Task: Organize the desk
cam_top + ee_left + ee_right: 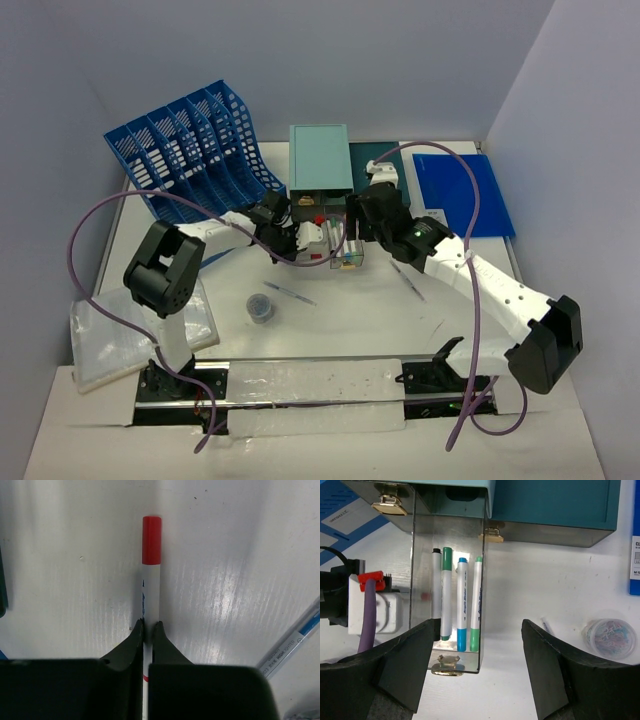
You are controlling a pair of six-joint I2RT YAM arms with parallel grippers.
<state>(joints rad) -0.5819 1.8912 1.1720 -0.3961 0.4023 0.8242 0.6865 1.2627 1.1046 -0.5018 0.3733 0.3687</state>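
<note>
The white desk (350, 325) carries a teal drawer box (320, 155) at the back middle, with its clear drawer (335, 243) pulled out. My left gripper (303, 236) is at the drawer's left side. In the left wrist view it (149, 625) is shut on a white marker with a red cap (151, 565), held over a pale surface. My right gripper (352, 232) is at the drawer's right front; in the right wrist view it (479, 626) is open and empty. The drawer (422, 555) holds several markers (462, 605).
A blue file rack (195, 140) stands back left and a blue folder (465, 190) lies back right. Two pens (290, 293) (408, 278), a small jar of paper clips (261, 308) (610, 635) and a plastic bag (130, 335) lie on the desk.
</note>
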